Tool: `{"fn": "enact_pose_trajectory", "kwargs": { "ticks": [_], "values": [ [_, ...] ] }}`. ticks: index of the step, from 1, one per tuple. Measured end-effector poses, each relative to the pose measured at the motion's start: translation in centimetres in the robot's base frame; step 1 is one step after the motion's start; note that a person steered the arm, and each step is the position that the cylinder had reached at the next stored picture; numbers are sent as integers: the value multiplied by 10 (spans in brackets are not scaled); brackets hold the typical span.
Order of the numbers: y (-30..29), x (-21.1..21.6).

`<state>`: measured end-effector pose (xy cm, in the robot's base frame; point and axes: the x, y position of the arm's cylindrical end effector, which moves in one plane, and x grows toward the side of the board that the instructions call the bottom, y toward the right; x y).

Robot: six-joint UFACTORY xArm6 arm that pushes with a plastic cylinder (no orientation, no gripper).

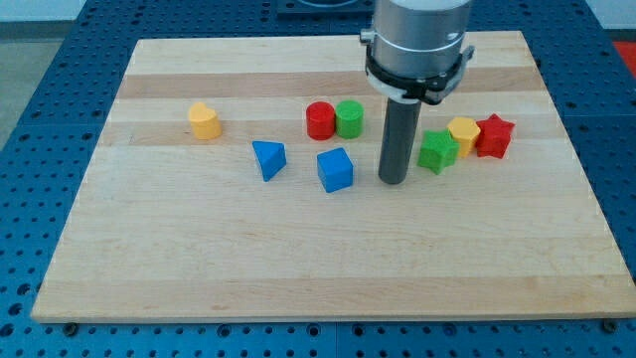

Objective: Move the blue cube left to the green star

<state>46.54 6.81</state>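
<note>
A pale wooden board [328, 268] fills the camera view, and my arm's grey housing [415, 45] hangs over its upper middle. The rig carries no gripper, so nothing is there to open or close; it ends in a dark rod [397, 139] whose end, my tip [394, 182], rests on the board. It sits between the blue cube [336, 170], near on the view's left, and the green star [437, 151], just beside on the view's right. I judge the job not far along: the cube lies apart from the star, with my tip in the gap, on the wrong side for pushing. Beyond the star sit a yellow block [464, 133] and a red star [495, 136]. Further left lie a red cylinder [320, 120] touching a green cylinder [349, 118], a blue triangular block [268, 159] and another yellow block [205, 120].
</note>
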Motion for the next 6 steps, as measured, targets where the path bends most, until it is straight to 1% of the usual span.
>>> {"fn": "enact_pose_trajectory", "kwargs": {
  "ticks": [1,2,3,4,6],
  "values": [
    [-15,20],
    [-47,28],
    [-95,34],
    [-119,34],
    [-119,25]
  ]
}}
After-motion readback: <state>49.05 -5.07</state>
